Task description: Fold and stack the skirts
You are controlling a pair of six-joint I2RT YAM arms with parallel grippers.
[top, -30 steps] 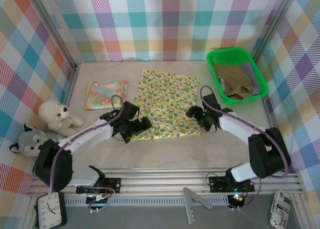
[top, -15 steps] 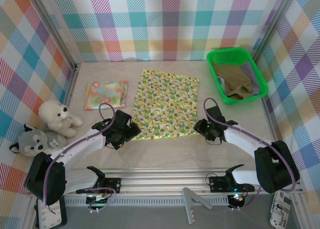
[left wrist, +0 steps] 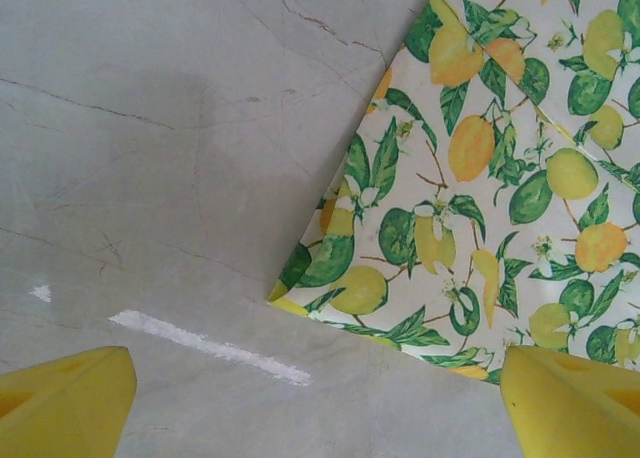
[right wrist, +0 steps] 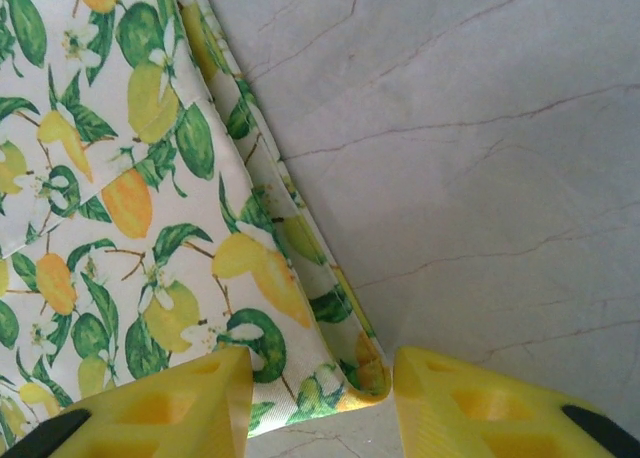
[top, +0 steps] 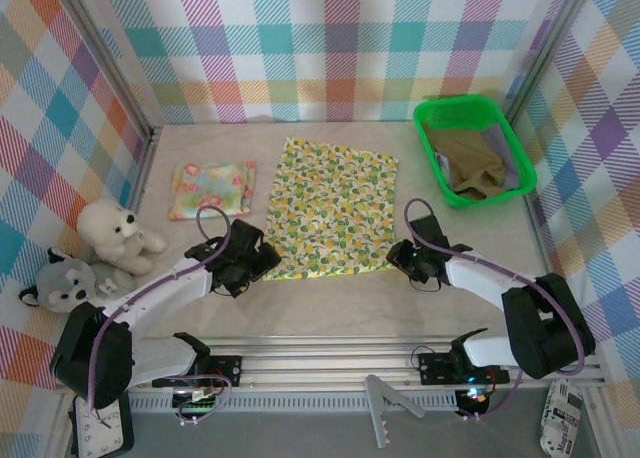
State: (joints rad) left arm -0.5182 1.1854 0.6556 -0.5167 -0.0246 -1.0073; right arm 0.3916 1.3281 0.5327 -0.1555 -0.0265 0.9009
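Flanking lemon-print skirt: left gripper spread, right gripper half-spread astride corner; green tray beyond.

A pale, veined table carries a lemon-print skirt, spread flat at its centre. A folded pale floral skirt is laid just to the left. A green tray is set at the far right, and a white plush bear and a grey husky plush are placed together at the left edge.
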